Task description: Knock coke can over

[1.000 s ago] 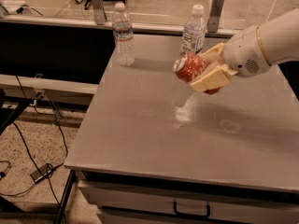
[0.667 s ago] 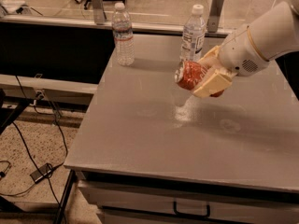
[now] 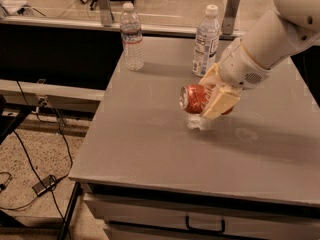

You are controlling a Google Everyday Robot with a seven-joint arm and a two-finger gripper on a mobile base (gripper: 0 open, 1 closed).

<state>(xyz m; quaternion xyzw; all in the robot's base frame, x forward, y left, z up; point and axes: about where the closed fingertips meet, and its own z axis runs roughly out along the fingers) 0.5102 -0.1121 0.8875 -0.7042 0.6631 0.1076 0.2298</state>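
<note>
The end effector [image 3: 207, 98] is opening around the coke can [image 3: 192, 98], releasing it on its side just in front of the nearest water bottle [image 3: 206, 41]. Tipped this way, low over the tabletop [image 3: 150, 149], the can seems ready to be left lying, so the toppling looks nearly done

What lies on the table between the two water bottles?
Nothing: the camera view shows bare table between the corner bottle and the bottle near the arm. The gripper, releasing the tipped coke can, is in front of the latter.
</note>
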